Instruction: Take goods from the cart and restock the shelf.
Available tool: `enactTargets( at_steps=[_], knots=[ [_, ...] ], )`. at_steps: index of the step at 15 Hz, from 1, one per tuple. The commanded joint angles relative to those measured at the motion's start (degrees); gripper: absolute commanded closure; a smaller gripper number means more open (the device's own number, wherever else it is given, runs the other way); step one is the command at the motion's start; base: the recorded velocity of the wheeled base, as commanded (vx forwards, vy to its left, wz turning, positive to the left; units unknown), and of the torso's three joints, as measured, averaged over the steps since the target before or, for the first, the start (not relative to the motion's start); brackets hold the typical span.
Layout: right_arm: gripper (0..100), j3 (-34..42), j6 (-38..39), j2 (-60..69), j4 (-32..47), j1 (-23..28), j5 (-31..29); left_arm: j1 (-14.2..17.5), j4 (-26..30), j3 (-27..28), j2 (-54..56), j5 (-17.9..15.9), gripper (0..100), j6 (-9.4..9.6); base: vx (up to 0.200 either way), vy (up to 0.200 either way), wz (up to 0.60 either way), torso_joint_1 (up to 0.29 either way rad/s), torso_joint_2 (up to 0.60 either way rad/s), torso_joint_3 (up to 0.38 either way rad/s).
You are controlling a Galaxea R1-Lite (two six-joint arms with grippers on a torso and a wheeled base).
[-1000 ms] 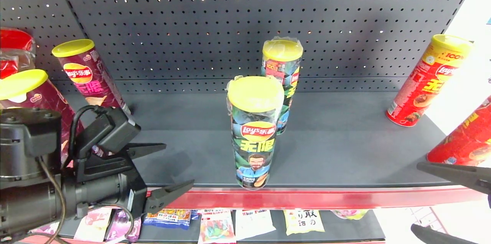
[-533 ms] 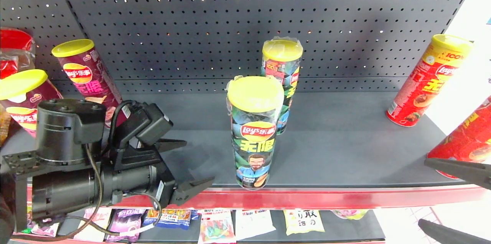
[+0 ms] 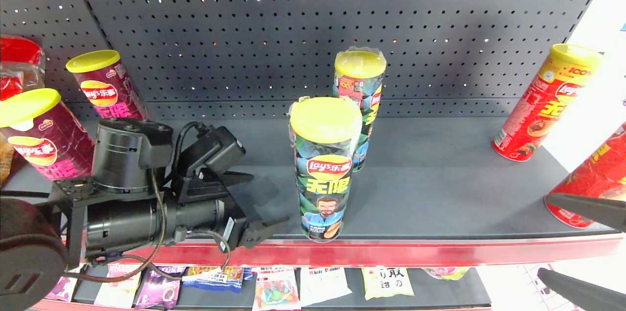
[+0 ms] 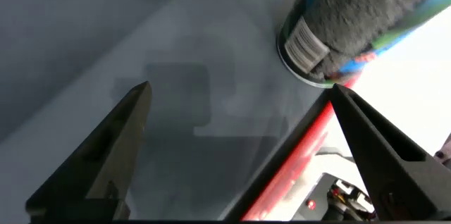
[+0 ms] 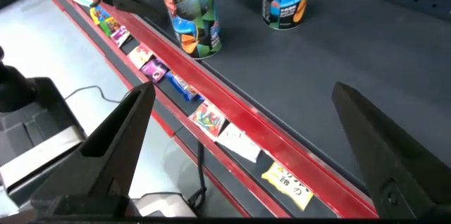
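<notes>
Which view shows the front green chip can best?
The head view: the front green cylindrical chip can with yellow lid shows whole. Left wrist view: its base; right wrist view: its lower half.

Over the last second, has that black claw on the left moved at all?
Yes. The left gripper has moved rightward, closer to the front green can, which stayed put.

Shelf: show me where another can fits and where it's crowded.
Widest bare patch: shelf between the front green can and the red cans. Smaller one along the back, left of the rear green can. Crowded: left front, purple cans and left gripper.
</notes>
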State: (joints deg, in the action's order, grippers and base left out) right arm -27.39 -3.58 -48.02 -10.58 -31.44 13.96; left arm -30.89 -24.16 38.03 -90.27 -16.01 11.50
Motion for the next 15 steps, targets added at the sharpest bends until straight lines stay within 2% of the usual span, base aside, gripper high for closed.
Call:
enactTargets(
  at_steps=[1,15],
  knots=[
    [0,0.0,0.0,-0.3,0.0,0.2,0.0,-0.1,0.0,0.5,-1.1,0.0,0,0.02,0.000,0.000,0.00,0.000,0.00,0.000],
    [0,-0.1,0.1,-0.5,0.0,0.4,0.0,-1.5,0.0,3.5,-4.7,0.0,0,0.02,0.000,0.000,0.00,0.000,0.00,0.000]
  ],
)
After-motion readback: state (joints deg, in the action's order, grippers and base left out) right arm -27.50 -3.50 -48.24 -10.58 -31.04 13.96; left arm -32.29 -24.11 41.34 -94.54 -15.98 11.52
